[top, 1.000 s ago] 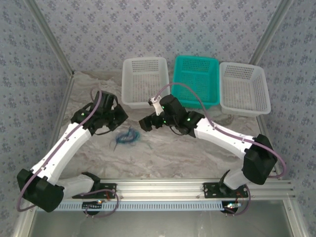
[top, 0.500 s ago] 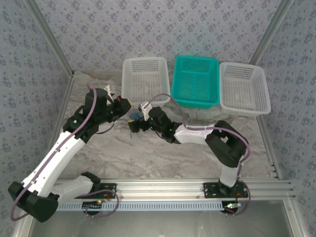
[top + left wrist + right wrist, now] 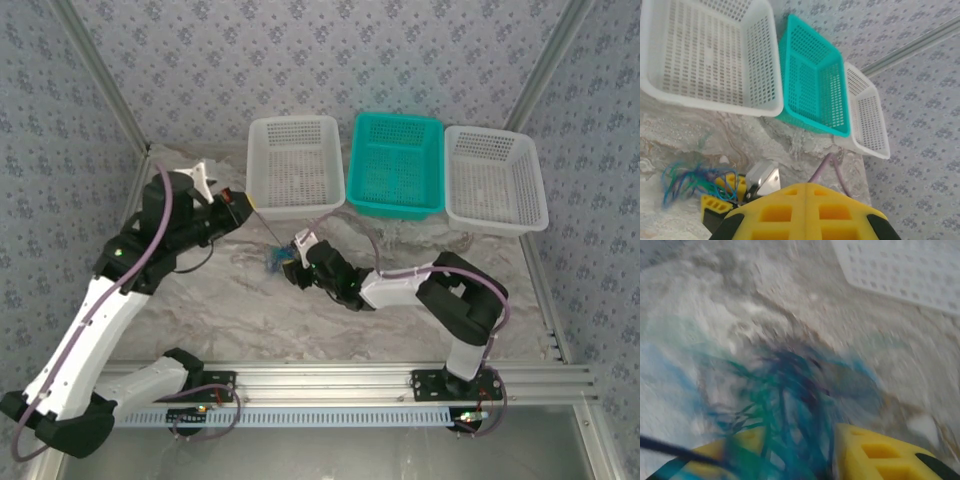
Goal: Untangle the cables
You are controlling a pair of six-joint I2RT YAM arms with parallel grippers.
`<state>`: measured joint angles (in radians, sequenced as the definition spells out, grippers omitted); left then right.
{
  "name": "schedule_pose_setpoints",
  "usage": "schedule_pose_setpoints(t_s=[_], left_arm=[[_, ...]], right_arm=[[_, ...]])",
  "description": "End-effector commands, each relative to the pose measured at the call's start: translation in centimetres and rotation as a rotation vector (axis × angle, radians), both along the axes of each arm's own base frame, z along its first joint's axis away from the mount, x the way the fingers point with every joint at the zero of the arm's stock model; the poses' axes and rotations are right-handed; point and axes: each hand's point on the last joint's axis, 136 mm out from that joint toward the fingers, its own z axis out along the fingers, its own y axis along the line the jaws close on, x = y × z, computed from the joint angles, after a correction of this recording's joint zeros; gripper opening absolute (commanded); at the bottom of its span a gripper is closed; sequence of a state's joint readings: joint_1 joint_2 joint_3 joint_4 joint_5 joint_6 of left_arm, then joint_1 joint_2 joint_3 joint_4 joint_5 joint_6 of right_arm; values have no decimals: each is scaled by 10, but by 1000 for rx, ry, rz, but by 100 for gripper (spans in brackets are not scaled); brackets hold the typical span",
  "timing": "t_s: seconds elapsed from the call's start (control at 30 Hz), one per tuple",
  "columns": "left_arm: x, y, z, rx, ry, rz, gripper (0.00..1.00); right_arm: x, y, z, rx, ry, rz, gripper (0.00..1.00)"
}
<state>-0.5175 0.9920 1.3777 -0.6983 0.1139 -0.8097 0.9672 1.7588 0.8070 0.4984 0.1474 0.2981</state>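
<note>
The cables (image 3: pixel 272 262) are a small blue, teal and dark tangle on the marbled table, left of centre. They also show in the left wrist view and, blurred, in the right wrist view. My left gripper (image 3: pixel 243 205) is raised up and left of the tangle, and one thin dark strand runs taut from it down to the bundle. In its own view the left gripper (image 3: pixel 807 187) has its yellow pads pressed together. My right gripper (image 3: pixel 287 268) sits low at the tangle's right side. The right gripper (image 3: pixel 800 450) has its jaws partly apart, with strands lying between them.
Three baskets stand along the back: a white basket (image 3: pixel 293 160), a teal basket (image 3: pixel 397 165) and a second white basket (image 3: pixel 495 180). A lilac hose (image 3: pixel 827 167) loops along the right arm. Patterned walls close in the sides.
My left arm rose up, drawing a strand taut. My right gripper swung left and down onto the tangle, and its jaws narrowed from wide open.
</note>
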Motion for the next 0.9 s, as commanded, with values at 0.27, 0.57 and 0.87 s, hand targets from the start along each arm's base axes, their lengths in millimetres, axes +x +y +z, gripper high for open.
schedule_pose_setpoints(t_s=[0.27,0.57,0.87], left_arm=[[-11,41,106,55,-368,117,0],[2,25,32,75,-222,68,0],[7,6,-30,6,-92,20,0]], right_arm=[[-32,-89,-16,-158,30,-117,58],[-59,-32,133,188,-129,237,85],[-29,44,162,288,-209,338,90]])
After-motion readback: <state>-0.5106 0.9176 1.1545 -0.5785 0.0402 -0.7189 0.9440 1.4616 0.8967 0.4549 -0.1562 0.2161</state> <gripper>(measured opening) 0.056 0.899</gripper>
